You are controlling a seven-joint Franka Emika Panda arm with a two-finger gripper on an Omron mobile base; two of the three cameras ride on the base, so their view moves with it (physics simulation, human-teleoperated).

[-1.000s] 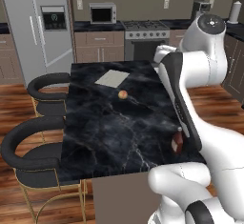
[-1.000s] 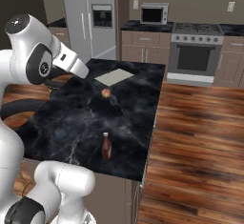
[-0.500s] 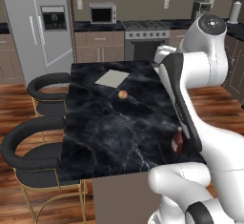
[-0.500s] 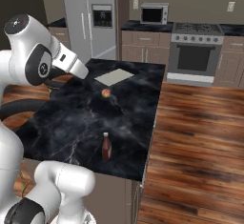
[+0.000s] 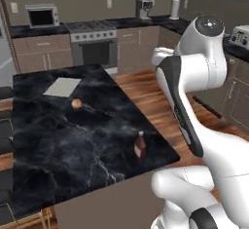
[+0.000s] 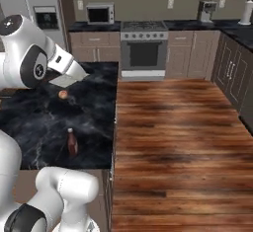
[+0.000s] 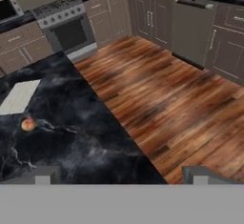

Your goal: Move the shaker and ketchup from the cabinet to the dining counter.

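Ketchup (image 5: 140, 145) stands upright on the desk (image 5: 58, 135), 5 o'clock corner near its edge. My gripper (image 7: 119, 173) is spread wide, holding nothing. Bottle looks light, rigid, slick: I'd grasp mid-body.

You see the dining counter (image 5: 63, 140) black with white veins, the ketchup (image 5: 140, 145) dark reddish-brown with what looks like a pale label, and warm brown striped floorboards (image 7: 162, 99) beyond the jaws.
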